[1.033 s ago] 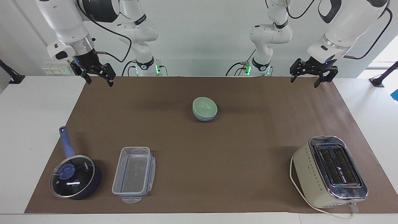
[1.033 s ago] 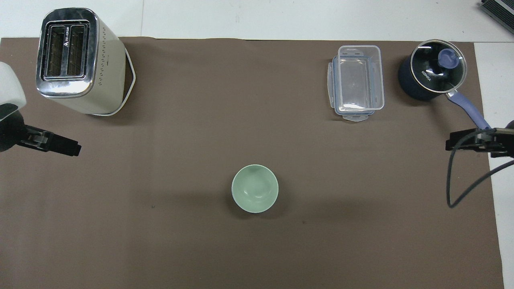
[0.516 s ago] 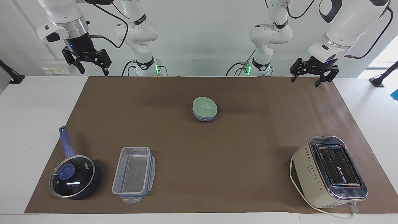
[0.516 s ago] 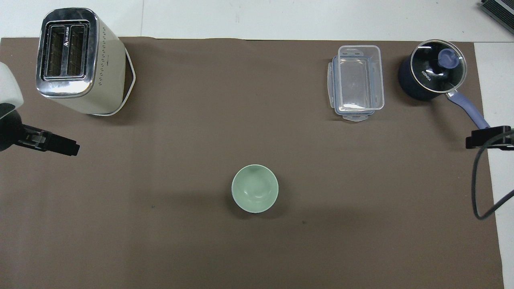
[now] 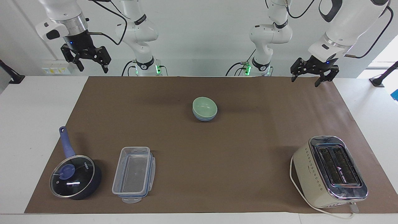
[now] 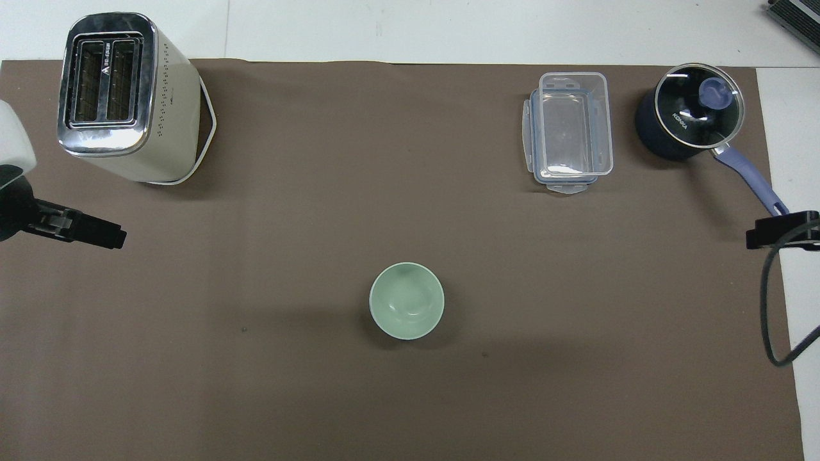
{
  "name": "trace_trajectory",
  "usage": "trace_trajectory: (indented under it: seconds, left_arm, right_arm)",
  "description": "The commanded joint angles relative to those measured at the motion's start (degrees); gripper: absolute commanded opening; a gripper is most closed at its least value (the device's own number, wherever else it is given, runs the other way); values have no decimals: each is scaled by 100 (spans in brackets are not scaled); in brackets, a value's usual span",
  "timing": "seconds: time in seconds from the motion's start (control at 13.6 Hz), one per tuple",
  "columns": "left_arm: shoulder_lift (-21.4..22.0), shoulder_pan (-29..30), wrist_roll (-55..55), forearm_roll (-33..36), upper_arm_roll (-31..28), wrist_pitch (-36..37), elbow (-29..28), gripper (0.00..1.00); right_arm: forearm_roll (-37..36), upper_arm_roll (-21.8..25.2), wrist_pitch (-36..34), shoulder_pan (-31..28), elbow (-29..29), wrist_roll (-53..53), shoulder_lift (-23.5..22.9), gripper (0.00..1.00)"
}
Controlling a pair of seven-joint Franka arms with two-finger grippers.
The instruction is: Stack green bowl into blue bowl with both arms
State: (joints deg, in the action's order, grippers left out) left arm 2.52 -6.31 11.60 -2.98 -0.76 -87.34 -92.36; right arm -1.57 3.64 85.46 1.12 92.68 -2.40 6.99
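The pale green bowl (image 5: pixel 204 106) (image 6: pixel 407 300) sits nested inside the periwinkle blue bowl (image 5: pixel 203 118) in the middle of the brown mat. Only the blue bowl's lower wall shows below the green rim in the facing view; from overhead the green bowl covers it. My right gripper (image 5: pixel 92 66) (image 6: pixel 778 229) hangs open and empty high over the mat's corner at the right arm's end. My left gripper (image 5: pixel 306 79) (image 6: pixel 96 230) hangs open and empty over the mat's edge at the left arm's end. Both are well apart from the bowls.
A cream and chrome toaster (image 5: pixel 329 171) (image 6: pixel 125 96) stands farthest from the robots at the left arm's end. A clear plastic container (image 5: pixel 133 174) (image 6: pixel 569 131) and a dark blue lidded saucepan (image 5: pixel 74 177) (image 6: pixel 692 118) stand at the right arm's end.
My right gripper has risen. The left gripper has stayed still. The bowls have not moved.
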Motion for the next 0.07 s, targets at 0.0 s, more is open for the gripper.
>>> trace_trajectory:
  seconds: [0.0]
  left_arm:
    - [82,77,-52,122,59,76,-37,100]
  right_arm:
    - [122,-21,-152,-59,-136,170,-57,100]
